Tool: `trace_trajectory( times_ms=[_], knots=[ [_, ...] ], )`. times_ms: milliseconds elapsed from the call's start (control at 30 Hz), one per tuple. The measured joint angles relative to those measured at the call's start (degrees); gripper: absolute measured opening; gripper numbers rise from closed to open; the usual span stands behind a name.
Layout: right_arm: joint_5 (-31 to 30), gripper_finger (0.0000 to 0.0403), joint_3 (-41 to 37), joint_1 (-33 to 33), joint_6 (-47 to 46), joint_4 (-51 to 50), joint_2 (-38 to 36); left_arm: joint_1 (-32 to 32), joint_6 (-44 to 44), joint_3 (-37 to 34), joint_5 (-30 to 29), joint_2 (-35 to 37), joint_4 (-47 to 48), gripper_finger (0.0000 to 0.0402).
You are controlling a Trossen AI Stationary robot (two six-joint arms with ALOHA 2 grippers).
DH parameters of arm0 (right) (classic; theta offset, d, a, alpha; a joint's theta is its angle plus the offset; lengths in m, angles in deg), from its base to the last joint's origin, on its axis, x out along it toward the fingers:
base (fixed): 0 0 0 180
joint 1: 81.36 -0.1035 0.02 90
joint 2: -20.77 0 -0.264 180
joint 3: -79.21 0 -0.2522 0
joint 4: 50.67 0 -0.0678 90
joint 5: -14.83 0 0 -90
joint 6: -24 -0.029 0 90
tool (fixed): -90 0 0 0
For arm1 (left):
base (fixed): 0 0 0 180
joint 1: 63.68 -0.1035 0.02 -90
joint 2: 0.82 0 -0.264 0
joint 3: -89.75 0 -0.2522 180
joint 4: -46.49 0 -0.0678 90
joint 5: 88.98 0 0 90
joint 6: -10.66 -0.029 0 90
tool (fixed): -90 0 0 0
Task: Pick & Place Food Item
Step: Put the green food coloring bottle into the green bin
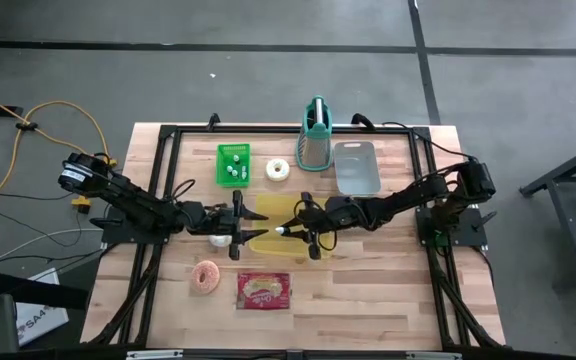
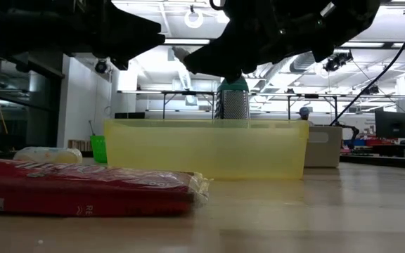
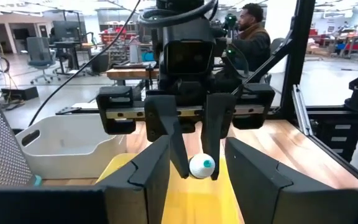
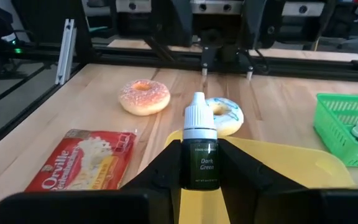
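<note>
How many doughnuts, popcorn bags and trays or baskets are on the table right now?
Doughnuts: 3, pink doughnut and two white-frosted doughnuts
Popcorn bags: 1, popcorn bag
Trays and baskets: 3, yellow tray, grey tray, green basket
Total: 7
The white ring beside the basket is the third doughnut.

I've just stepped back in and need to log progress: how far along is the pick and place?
Picking looks done: the right gripper is shut on the Dark Green dropper bottle, held above the yellow tray. In hand: the left gripper stands open facing it, possibly a handover. Left: setting the bottle down; three doughnuts and the popcorn packet remain on the table.
</note>
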State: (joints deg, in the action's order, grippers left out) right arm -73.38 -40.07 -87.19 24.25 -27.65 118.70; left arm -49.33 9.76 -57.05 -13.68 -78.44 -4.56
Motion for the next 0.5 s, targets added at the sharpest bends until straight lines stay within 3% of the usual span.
trace_trajectory(
  times_ms=[500],
  knots=[
    [-1.9, 0.0077, 0.0, 0.0, 2.9, 6.8, 0.0, -0.5, -0.8, 0.0, -0.2, 0.0, -1.7, 0.0150]
  ],
)
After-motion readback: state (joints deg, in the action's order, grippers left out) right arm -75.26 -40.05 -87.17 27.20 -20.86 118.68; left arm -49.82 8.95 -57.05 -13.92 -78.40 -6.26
